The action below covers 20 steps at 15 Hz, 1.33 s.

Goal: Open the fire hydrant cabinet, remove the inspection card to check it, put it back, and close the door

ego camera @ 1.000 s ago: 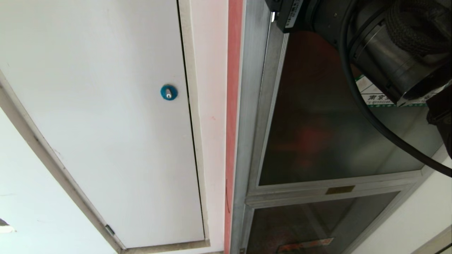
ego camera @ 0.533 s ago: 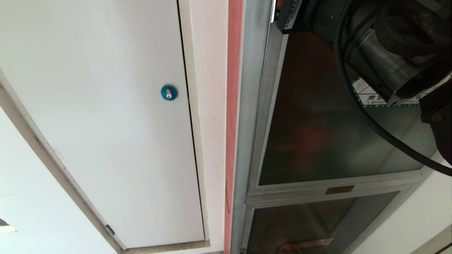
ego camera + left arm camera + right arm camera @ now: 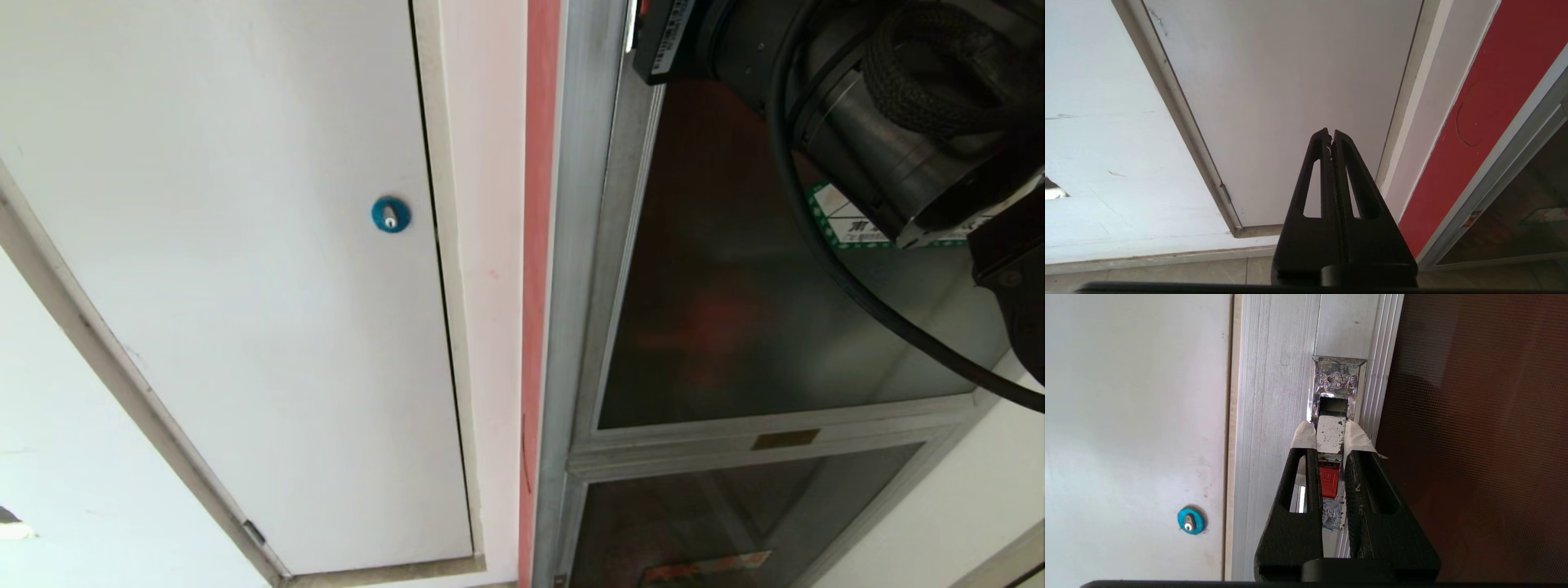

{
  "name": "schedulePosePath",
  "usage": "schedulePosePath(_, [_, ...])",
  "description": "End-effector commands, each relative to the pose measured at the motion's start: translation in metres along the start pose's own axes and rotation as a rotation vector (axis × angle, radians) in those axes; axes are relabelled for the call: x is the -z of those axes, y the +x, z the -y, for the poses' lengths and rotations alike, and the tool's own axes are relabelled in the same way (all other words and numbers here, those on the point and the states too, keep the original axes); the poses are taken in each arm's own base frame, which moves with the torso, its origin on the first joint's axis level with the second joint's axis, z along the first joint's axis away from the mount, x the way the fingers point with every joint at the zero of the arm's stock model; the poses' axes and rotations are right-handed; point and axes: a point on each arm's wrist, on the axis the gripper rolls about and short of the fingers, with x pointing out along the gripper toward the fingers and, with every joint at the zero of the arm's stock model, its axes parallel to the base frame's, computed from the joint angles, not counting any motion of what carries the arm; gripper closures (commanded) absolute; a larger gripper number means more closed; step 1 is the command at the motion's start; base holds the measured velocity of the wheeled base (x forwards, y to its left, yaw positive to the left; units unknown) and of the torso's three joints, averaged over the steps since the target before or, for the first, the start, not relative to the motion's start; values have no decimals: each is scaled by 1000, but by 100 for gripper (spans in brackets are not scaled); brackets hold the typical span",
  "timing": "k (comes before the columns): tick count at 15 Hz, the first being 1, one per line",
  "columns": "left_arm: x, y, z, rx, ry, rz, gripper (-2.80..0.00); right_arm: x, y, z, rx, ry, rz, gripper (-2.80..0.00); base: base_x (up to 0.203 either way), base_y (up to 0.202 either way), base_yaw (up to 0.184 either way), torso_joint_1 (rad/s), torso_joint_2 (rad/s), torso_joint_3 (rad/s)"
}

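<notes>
White wall (image 3: 204, 122) filled the frame's left; right gripper (image 3: 1330, 437) was clamped on the door (image 3: 1474, 437) latch (image 3: 1331, 435); left gripper (image 3: 1331, 136) was shut, empty.

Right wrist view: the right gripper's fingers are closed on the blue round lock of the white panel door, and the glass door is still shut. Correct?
Not quite. In the right wrist view the right gripper has its fingers on either side of the metal latch tab on the door frame, not on the blue round lock, which sits apart on the white panel door. The glass door is indeed still shut.
</notes>
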Motion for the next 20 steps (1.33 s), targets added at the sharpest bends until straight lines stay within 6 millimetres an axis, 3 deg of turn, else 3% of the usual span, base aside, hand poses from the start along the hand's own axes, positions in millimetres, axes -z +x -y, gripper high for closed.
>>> schedulePosePath(1, [0, 0, 0, 0, 0, -1, 0, -4, -2, 0, 2, 6, 10, 0, 0, 0, 0, 0, 0, 0])
schedulePosePath(6, [0, 0, 0, 0, 0, -1, 0, -19, -21, -4, -46, 39, 22, 0, 0, 0, 0, 0, 0, 0])
schedulePosePath(14, [0, 0, 0, 0, 0, 1, 0, -37, -40, 12, -29, 55, 40, 0, 0, 0, 0, 0, 0, 0])
schedulePosePath(17, [0, 0, 0, 0, 0, -1, 0, -36, -47, 10, -46, 56, 28, 0, 0, 0, 0, 0, 0, 0])
schedulePosePath(20, [0, 0, 0, 0, 0, -1, 0, -22, -53, -1, -73, 47, -19, 0, 0, 0, 0, 0, 0, 0])
